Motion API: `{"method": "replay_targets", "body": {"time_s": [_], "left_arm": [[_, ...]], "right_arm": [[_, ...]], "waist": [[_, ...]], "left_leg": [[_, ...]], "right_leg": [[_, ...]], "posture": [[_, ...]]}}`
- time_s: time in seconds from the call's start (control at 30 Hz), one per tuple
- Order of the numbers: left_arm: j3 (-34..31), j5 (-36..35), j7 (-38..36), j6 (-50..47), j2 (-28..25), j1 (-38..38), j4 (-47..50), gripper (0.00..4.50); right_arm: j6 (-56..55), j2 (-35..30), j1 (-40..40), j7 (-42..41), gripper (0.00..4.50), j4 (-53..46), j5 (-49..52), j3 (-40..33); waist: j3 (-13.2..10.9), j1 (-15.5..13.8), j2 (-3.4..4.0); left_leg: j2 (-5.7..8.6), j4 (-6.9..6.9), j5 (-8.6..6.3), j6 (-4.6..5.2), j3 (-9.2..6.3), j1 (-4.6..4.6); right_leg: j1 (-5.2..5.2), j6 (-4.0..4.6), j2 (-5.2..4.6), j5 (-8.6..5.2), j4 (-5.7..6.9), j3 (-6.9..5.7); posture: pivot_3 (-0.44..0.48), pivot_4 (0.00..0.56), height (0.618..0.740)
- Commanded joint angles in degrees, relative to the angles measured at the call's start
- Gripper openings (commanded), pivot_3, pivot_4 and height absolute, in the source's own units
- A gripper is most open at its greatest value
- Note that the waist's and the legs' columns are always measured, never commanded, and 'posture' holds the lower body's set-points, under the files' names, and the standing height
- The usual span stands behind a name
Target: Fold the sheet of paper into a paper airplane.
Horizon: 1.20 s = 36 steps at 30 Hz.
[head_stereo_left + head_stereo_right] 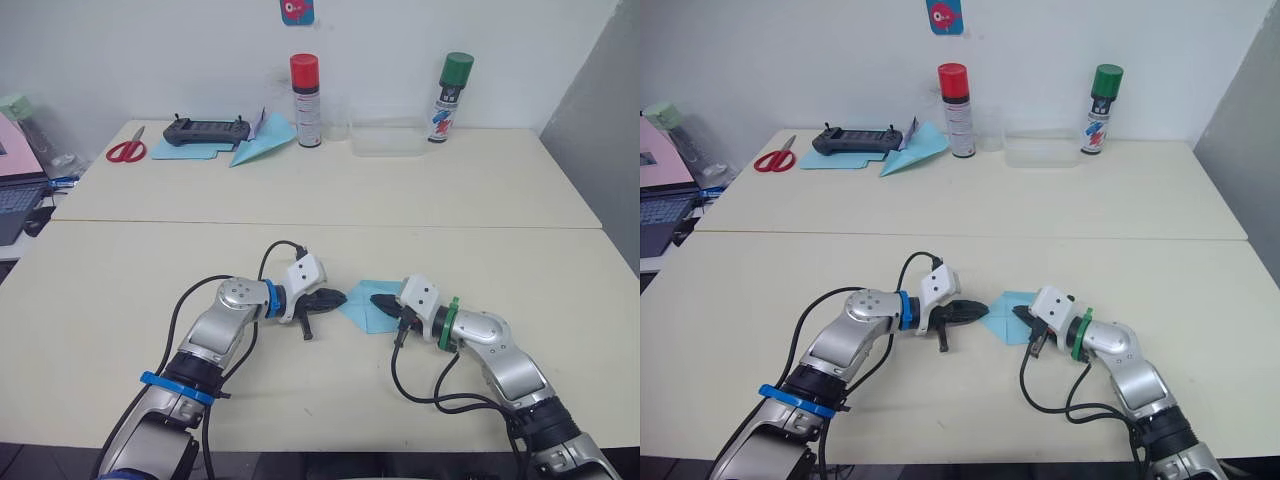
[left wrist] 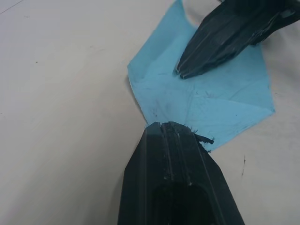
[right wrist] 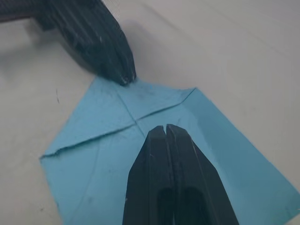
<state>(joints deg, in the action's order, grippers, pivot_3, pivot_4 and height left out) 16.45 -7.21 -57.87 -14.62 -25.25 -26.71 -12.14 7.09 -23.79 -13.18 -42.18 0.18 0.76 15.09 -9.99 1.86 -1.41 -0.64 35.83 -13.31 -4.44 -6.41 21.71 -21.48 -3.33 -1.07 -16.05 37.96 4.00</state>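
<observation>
A folded sheet of light blue paper (image 1: 366,306) lies flat on the near part of a pale table (image 1: 330,200), between the two grippers. The left gripper (image 1: 337,297) has its two black fingers pressed together, with the tip touching the paper's left edge. The right gripper (image 1: 379,300) also has its fingers together, and its tip rests on top of the paper, inward from the right side. The wrist views show creases crossing the sheet and flaps folded toward its middle, with its edges lying against the tabletop. The table around the paper is bare on every side, with wide open surface toward the front, the left and the right. Well apart, along the far edge by the wall, stand red scissors (image 1: 126,151), a black controller (image 1: 207,131) on a blue sheet, a long blue paper dart (image 1: 262,141), a red-capped spray can (image 1: 305,86), a clear tray (image 1: 388,138) and a green-capped can (image 1: 451,97).
</observation>
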Motion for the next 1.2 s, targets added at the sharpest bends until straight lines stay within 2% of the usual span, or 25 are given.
{"method": "replay_targets", "body": {"time_s": [0.03,0.23,0.53,0.83,1.03,1.2], "left_arm": [[-0.1,0.2,1.2,-3.0,0.4,0.2,2.2,0.00],[0.9,0.6,2.8,-2.9,3.3,-0.9,3.7,0.00],[4.2,3.6,2.7,-1.3,4.9,0.6,0.4,0.00],[4.4,5.2,4.0,-1.2,5.7,-0.5,-3.1,0.00],[1.7,3.6,4.5,-5.1,3.4,2.0,-1.8,0.00],[-1.4,2.7,3.8,-8.6,-4.3,9.5,3.5,0.00]], "right_arm": [[1.8,-1.1,0.8,-0.1,0.04,1.3,-2.0,1.3],[0.9,-1.3,1.0,0.3,0.04,2.5,-2.5,1.5],[1.2,-1.4,1.6,1.2,0.04,2.1,-2.6,1.3],[1.6,-1.7,1.4,1.4,0.04,2.3,-2.7,1.3],[2.2,-1.7,1.4,1.7,0.04,2.3,-3.0,1.3],[2.5,-1.8,1.3,1.9,0.04,2.4,-3.3,1.3]], "waist": [[0.0,0.0,0.00],[0.0,0.0,-0.02],[0.0,0.0,-0.02],[0.0,0.0,-0.02],[0.1,0.0,-0.02],[0.2,0.6,0.07]], "left_leg": [[0.00,0.00,0.00,0.00,0.00,0.00],[0.01,0.01,0.00,0.00,0.00,0.05],[0.01,0.00,0.00,0.00,0.00,0.04],[0.02,0.02,0.00,0.00,0.00,0.00],[0.03,0.02,0.00,0.00,-0.01,-0.03],[-0.04,-0.14,0.00,0.00,0.01,-0.17]], "right_leg": [[0.00,0.00,0.00,0.00,0.00,0.00],[-0.02,-0.01,-0.01,0.00,-0.04,0.00],[-0.01,-0.01,0.00,0.01,-0.04,0.00],[0.07,-0.01,-0.01,0.01,-0.05,0.00],[0.08,-0.01,-0.01,0.01,-0.05,0.01],[0.10,0.02,0.01,-0.01,-0.04,0.02]], "posture": [[0.000,0.150,0.740],[0.000,0.150,0.740],[0.000,0.150,0.740],[0.000,0.150,0.740],[0.000,0.150,0.740],[0.000,0.150,0.740]]}}
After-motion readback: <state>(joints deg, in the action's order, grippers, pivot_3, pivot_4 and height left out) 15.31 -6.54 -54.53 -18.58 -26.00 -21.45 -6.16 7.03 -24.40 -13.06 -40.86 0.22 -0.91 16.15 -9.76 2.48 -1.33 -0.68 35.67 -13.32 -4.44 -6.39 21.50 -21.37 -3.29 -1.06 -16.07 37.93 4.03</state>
